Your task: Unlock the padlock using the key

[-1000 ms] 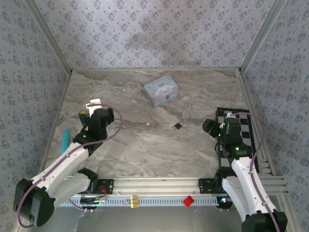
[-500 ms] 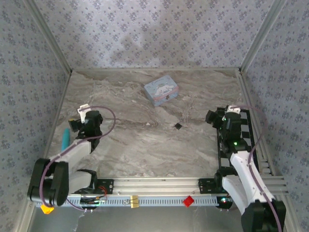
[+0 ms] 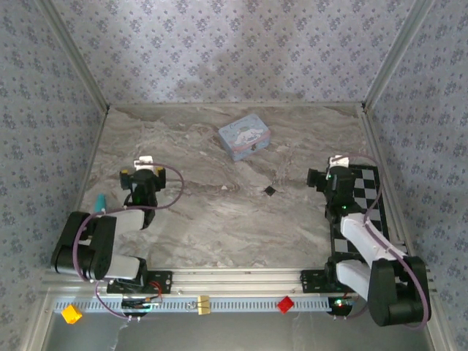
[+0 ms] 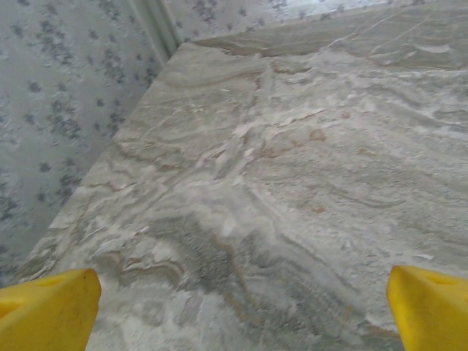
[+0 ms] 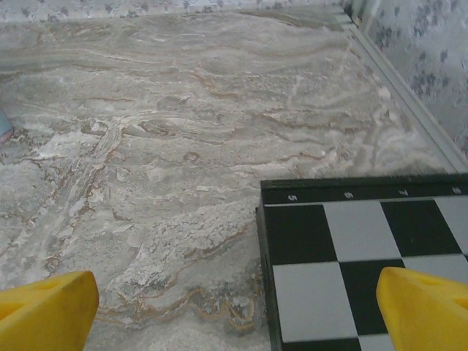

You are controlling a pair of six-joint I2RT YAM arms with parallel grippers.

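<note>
Tiny metal padlock [image 3: 270,191] hangs on the front of the blue box, axis unreadable. Right gripper [image 3: 327,178] sits nearer, padlock off its left side; left gripper [image 3: 141,172] well apart. Both jaws wide, empty.

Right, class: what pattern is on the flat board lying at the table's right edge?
The board is a black-and-white checkerboard, clearest in the right wrist view.
</note>
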